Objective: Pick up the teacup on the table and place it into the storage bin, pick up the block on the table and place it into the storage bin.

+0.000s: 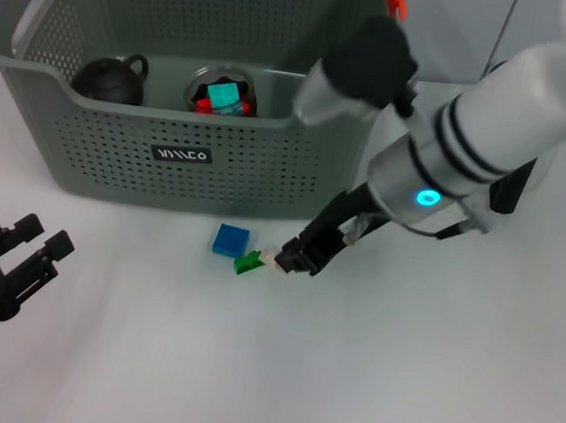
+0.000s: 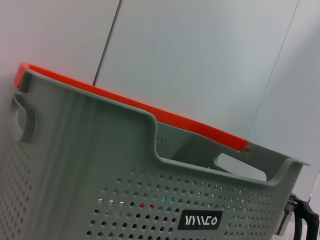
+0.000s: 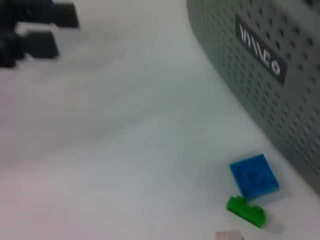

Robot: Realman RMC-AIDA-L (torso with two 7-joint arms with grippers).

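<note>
The grey perforated storage bin [image 1: 120, 164] stands at the back of the table; its label [image 3: 260, 50] and orange rim [image 2: 150, 112] show in the wrist views. Inside it lie a black round vessel with a handle [image 1: 110, 78] and a dark cup [image 1: 222, 87] with a teal block [image 1: 223, 95] in it; I cannot tell which is the teacup. In front of the bin lie a blue block and a green block. My right gripper [image 1: 295, 258] is low, closed on a small pale block. My left gripper [image 1: 25, 250] rests open at the near left.
The right arm's white forearm [image 1: 464, 157] reaches over the bin's right front corner. Bare white table [image 1: 251, 366] spreads in front of the blocks and between the two grippers. A pale panelled wall [image 2: 200, 60] stands behind the bin.
</note>
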